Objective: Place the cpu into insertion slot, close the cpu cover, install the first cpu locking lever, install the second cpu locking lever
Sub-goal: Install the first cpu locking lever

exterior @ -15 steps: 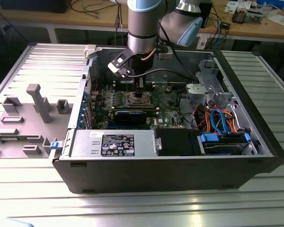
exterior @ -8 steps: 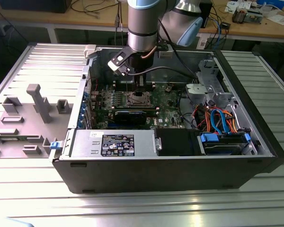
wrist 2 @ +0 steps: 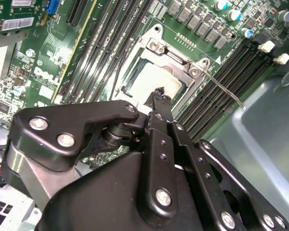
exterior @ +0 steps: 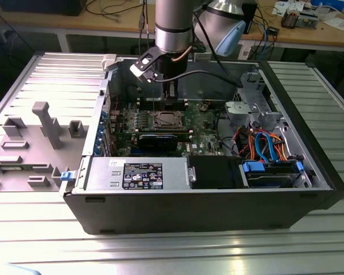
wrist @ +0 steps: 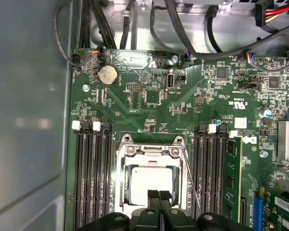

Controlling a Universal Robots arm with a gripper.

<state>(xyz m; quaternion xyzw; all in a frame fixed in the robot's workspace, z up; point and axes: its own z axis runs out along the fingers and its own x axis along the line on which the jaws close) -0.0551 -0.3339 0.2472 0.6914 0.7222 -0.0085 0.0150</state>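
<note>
In the first wrist view the cpu [wrist: 145,180] lies in the insertion slot [wrist: 119,190], its silver top showing through the window of the cpu cover [wrist: 151,150], which lies down over it. A thin wire locking lever [wrist: 190,180] runs slanted along one side of the socket and stands free. My gripper [wrist: 159,195] is shut with nothing between its fingers, its tips over the cpu's edge. The second wrist view shows the gripper [wrist 2: 159,92] above the cpu [wrist 2: 147,82], with the lever [wrist 2: 226,90] sticking out. In the exterior view the gripper [exterior: 172,98] hangs over the socket [exterior: 163,120].
Long black memory slots [wrist: 91,178] flank the socket on both sides. The open case [exterior: 309,172] also holds a power supply [exterior: 140,175], a drive cage [exterior: 252,112] and coloured cables [exterior: 266,143]. A grey fixture plate [exterior: 40,132] lies at the exterior view's left.
</note>
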